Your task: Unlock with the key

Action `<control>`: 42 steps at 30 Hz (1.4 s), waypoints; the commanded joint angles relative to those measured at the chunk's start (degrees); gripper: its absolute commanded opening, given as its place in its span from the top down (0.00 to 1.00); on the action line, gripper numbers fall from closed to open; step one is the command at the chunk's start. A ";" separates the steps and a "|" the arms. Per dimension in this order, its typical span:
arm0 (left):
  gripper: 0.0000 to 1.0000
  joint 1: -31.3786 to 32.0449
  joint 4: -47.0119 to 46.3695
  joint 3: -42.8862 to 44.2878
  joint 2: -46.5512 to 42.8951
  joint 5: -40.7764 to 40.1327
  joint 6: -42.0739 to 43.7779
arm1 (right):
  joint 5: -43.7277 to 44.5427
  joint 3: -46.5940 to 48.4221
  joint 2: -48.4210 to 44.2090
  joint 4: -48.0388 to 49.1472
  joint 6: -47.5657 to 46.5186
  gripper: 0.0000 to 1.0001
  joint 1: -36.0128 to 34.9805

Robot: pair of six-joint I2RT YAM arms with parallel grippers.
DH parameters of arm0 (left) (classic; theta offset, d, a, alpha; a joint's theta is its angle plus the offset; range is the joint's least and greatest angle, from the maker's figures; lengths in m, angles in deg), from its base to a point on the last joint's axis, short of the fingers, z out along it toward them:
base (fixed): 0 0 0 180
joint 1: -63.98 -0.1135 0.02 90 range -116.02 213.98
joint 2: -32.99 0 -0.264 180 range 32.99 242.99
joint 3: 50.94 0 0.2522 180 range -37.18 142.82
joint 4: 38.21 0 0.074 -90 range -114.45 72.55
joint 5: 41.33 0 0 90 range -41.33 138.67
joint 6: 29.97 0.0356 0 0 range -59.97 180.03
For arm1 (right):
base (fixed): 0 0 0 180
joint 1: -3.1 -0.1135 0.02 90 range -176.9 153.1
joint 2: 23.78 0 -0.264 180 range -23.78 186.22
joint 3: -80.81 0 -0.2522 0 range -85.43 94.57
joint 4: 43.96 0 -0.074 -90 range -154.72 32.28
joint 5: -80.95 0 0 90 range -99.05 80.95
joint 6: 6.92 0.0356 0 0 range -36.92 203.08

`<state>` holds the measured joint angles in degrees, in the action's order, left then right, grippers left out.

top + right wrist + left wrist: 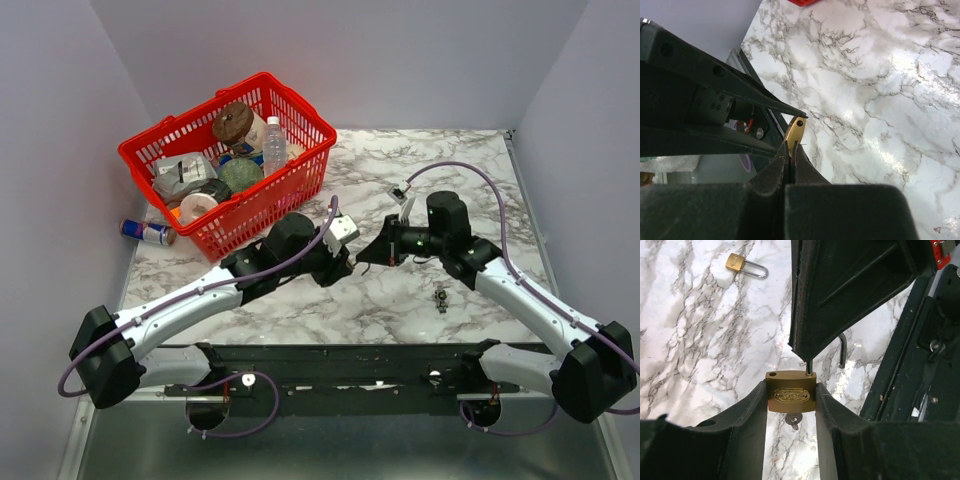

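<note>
Left tool (790, 390): clenched on the padlock (790, 396). Its two fingers (747, 430) press the brass body from either side and hold it clear above the worktop (700, 340).
Right tool (791, 150): clenched. Its fingers are pressed almost together on a thin metal piece, with the brass body just past their tips. In the left wrist view its tip meets the shackle (842, 350) leg where that leg enters the body.
Tool positions: both meet tip to tip over the middle of the worktop, left tool from the left and right tool from the right.
Key (793, 420): under the padlock body, at its bottom face. The head hangs in the gap between the left fingers, and neither finger touches it. The blade is hidden.
Shackle: one leg sits in the body. The other leg curves down beside the right tool and ends off to the side of the body.
Spare padlock (735, 262): flat on the worktop, well apart from both tools.
Basket (270, 195): red, at the far left of the worktop, filled with mixed goods.
</note>
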<state>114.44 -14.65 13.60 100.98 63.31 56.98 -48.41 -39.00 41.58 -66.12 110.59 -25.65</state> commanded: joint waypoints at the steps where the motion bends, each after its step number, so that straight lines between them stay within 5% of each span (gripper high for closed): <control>1: 1.00 0.43 1.27 1.95 -1.54 -4.70 1.56 | 4.63 -0.82 -0.15 0.93 1.58 0.91 0.10; 9: 1.00 0.43 1.01 1.77 -1.10 -3.56 -0.29 | 9.90 -2.93 -4.36 0.76 2.55 0.31 0.19; 13: 1.00 0.43 1.36 1.51 -0.58 -3.12 -2.48 | 12.45 -4.24 -7.70 0.67 2.64 0.19 0.45; 25: 1.00 -0.71 6.28 -4.64 2.49 -12.25 -20.14 | 18.34 -7.41 -15.26 -3.37 0.62 0.13 1.24; 34: 1.00 -8.70 9.71 -3.94 10.67 -16.65 -28.50 | 21.94 -10.22 -21.94 -6.35 0.53 0.12 1.33; 42: 1.00 -9.76 9.45 1.24 18.93 -24.73 -32.72 | 25.20 -11.63 -26.60 -10.31 -0.35 0.11 1.33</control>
<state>105.08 -4.90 10.65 115.73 44.53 28.00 -26.33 -49.33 16.38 -72.81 111.47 -24.58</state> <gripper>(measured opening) 0.441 0.888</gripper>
